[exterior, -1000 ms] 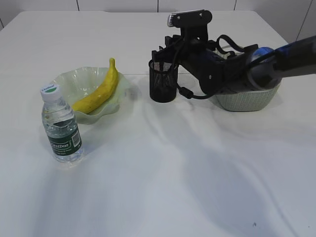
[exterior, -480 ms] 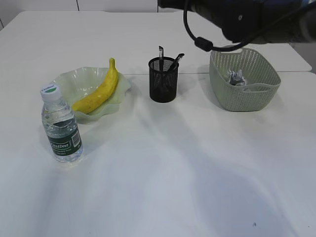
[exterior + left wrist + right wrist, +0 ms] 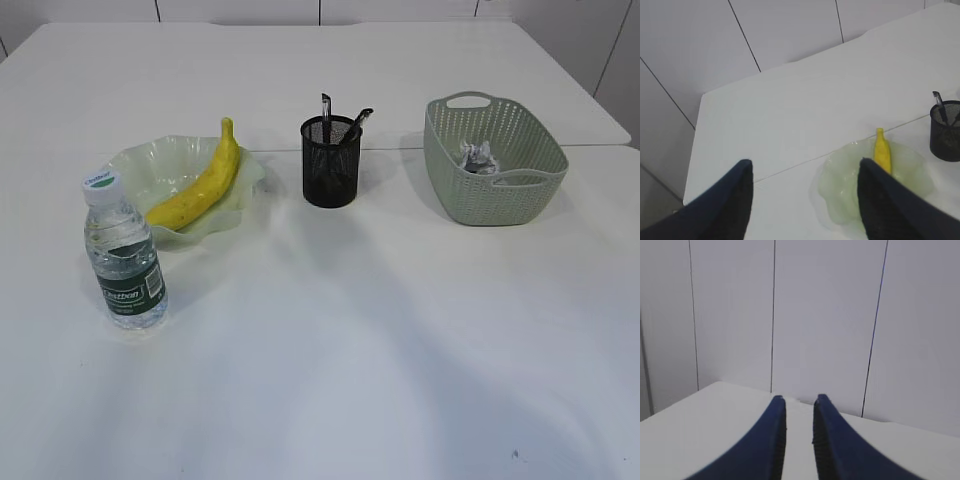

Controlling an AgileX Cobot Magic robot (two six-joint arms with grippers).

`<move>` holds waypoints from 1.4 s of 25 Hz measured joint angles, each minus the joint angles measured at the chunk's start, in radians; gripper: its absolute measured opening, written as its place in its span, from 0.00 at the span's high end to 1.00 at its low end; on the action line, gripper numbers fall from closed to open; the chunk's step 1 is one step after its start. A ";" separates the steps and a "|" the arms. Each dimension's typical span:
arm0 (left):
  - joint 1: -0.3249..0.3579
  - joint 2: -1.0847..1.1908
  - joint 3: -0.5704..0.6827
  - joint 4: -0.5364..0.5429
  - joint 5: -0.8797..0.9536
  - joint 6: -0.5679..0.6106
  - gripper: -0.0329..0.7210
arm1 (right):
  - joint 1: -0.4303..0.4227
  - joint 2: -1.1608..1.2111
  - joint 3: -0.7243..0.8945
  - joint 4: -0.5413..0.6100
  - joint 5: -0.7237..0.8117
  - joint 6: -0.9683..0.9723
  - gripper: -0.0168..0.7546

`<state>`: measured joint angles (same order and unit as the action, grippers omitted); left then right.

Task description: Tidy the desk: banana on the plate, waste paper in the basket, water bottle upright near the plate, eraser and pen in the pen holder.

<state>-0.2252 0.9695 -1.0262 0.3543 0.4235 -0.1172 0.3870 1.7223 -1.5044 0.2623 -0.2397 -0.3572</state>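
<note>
Two arms were mine a moment ago in the outside view, or at least one of them: a second back my right arm hung over the pen holder [image 3: 330, 160] and hid the basket [image 3: 495, 165]; half a second back it was lifting toward the top edge; now it is gone from that view altogether. That tells me, I judge, the last drop is made and I am pulling back, for everything lies where the task wants it: the banana [image 3: 200, 180] rests across the plate [image 3: 140, 165], the water bottle [image 3: 123, 250] stands upright just beside the plate, the waste paper [image 3: 478, 155] sits in the basket, and the pen [image 3: 326, 112] leans out of the pen holder with a second dark stick beside it. The eraser I cannot make out; it may lie low inside the mesh. My right gripper [image 3: 799, 405] points at the wall panels with only bare table under it, its jaws a narrow gap apart and nothing between them, so none of the task's things is near it. My left gripper [image 3: 802, 175] hangs high with jaws spread wide and empty; from there the plate and banana lie below and just past my right finger, the pen holder farther off to that side.
</note>
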 joint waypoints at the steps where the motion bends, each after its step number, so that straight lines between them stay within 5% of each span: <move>1: 0.000 -0.008 0.000 0.000 0.000 0.000 0.34 | 0.000 -0.021 0.000 0.000 0.015 0.000 0.79; 11: 0.000 -0.090 0.000 0.000 -0.021 0.000 0.34 | 0.000 -0.180 0.000 -0.002 0.178 -0.002 0.80; 18: 0.000 -0.101 0.000 -0.087 -0.008 0.000 0.34 | 0.000 -0.310 0.000 -0.004 0.329 -0.002 0.94; 27: 0.000 -0.126 0.000 -0.085 0.014 0.000 0.34 | 0.000 -0.433 0.000 -0.045 0.472 -0.002 0.99; 35: 0.000 -0.214 0.000 -0.072 0.027 0.000 0.62 | 0.000 -0.539 0.046 -0.096 0.566 -0.002 0.99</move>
<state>-0.2252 0.7550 -1.0262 0.2825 0.4508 -0.1172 0.3870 1.1832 -1.4589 0.1660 0.3265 -0.3588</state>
